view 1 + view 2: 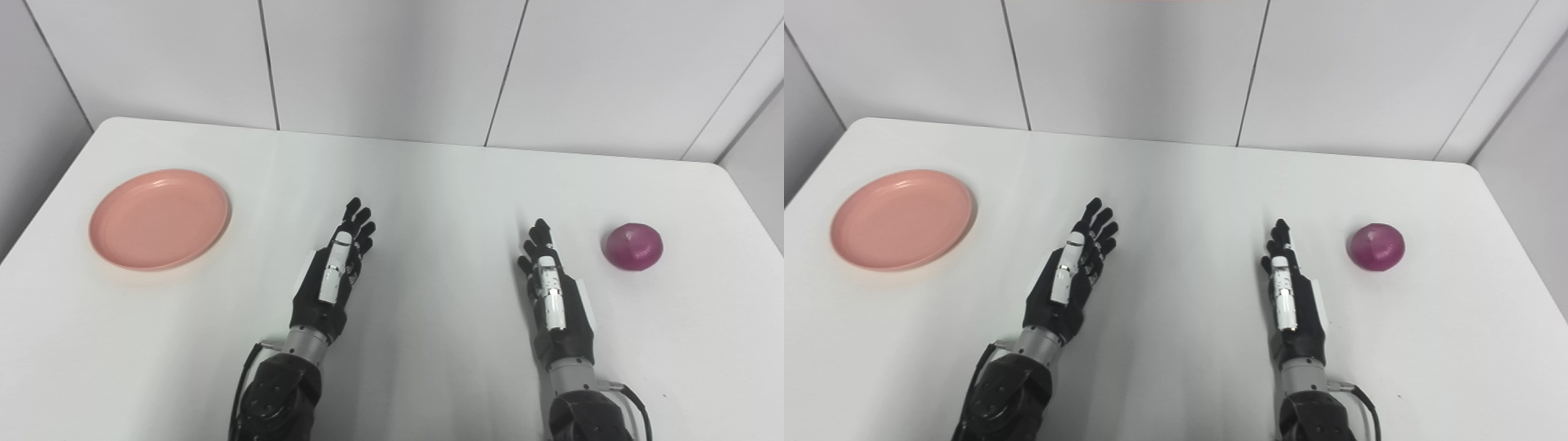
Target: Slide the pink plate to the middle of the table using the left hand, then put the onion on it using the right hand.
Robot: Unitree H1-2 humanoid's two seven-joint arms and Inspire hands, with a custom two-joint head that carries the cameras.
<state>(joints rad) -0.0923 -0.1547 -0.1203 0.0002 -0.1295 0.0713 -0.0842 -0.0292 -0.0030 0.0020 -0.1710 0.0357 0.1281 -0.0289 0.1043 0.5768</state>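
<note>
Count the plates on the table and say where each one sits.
1. The pink plate lies empty near the table's left edge, left of the left hand, apart from it. Nothing seems to hide another.

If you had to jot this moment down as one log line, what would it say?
left hand open, idle | right hand open, idle | pink plate at table's left, untouched | red onion at right, untouched | stage: not started

Lab-like test booth: bare white table (429, 184) enclosed by plain panel walls (392, 61)
</note>
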